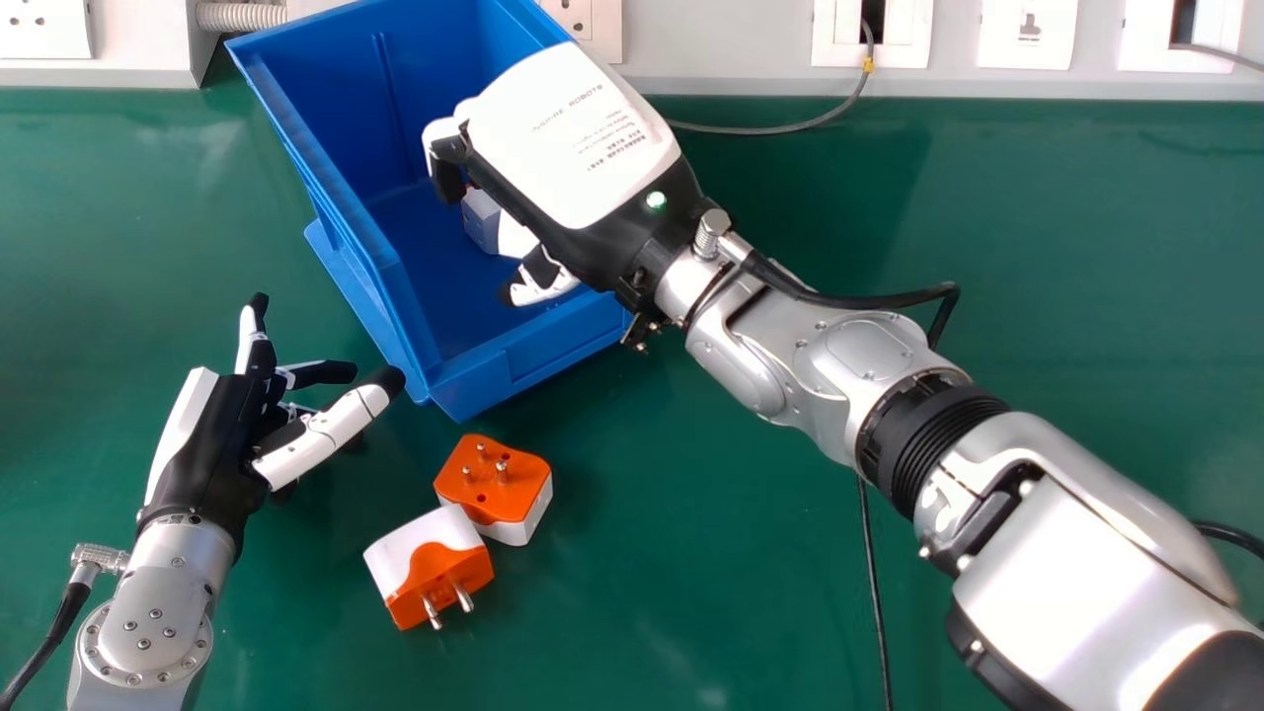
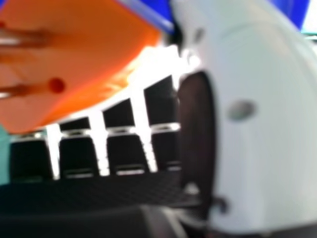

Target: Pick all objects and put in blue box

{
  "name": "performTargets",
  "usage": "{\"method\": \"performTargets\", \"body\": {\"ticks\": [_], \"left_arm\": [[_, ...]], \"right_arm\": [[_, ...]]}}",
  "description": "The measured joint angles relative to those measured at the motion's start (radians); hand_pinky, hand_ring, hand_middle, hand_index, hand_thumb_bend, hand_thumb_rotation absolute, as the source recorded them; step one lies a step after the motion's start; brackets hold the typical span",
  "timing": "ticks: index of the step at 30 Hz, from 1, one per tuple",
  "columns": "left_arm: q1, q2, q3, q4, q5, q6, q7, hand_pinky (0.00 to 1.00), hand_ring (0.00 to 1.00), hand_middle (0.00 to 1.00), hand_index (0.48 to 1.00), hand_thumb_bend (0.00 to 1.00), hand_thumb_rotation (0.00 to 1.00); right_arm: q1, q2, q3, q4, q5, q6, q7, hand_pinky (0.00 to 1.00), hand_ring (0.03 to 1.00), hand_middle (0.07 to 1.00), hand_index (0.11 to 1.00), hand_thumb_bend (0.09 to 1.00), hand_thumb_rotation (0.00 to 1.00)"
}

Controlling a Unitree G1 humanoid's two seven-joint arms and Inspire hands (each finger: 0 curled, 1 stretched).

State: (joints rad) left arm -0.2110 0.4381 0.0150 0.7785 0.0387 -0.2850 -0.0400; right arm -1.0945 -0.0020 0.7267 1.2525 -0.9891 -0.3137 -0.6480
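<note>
The right robot hand (image 1: 583, 148) is over the blue box (image 1: 538, 351) in the head view, a pale block (image 1: 481, 219) visible between its fingers and thumb. Near the box's front corner, two orange-and-white adapters (image 1: 494, 479) sit close together on the tabletop (image 1: 691, 553), one with its pins up. The left robot hand (image 1: 212, 444), fingers loosely spread, is left of the box.

In the right hand view, the right robot hand (image 2: 267, 124) has its fingers curled around an orange-and-white plug (image 2: 84, 64), metal pins showing.
</note>
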Motion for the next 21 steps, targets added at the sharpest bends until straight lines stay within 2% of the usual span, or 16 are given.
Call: {"method": "performTargets", "body": {"ticks": [5, 12, 21], "left_arm": [[0.0, 0.0, 0.0, 0.0, 0.0, 0.0, 0.0, 0.55, 0.65, 0.78, 0.851, 0.76, 0.54], [-0.001, 0.0, 0.0, 0.0, 0.0, 0.0, 0.0, 0.55, 0.65, 0.78, 0.851, 0.76, 0.54], [0.0, 0.0, 0.0, 0.0, 0.0, 0.0, 0.0, 0.55, 0.65, 0.78, 0.851, 0.76, 0.54]], "right_arm": [[0.0, 0.0, 0.004, -0.02, 0.0, 0.001, 0.007, 0.52, 0.649, 0.73, 0.761, 0.667, 0.05], [0.0, -0.004, 0.005, -0.026, 0.0, -0.003, -0.002, 0.56, 0.68, 0.767, 0.809, 0.699, 0.06], [0.0, -0.005, 0.005, -0.041, 0.002, -0.006, -0.023, 0.58, 0.699, 0.791, 0.828, 0.714, 0.07]]}}
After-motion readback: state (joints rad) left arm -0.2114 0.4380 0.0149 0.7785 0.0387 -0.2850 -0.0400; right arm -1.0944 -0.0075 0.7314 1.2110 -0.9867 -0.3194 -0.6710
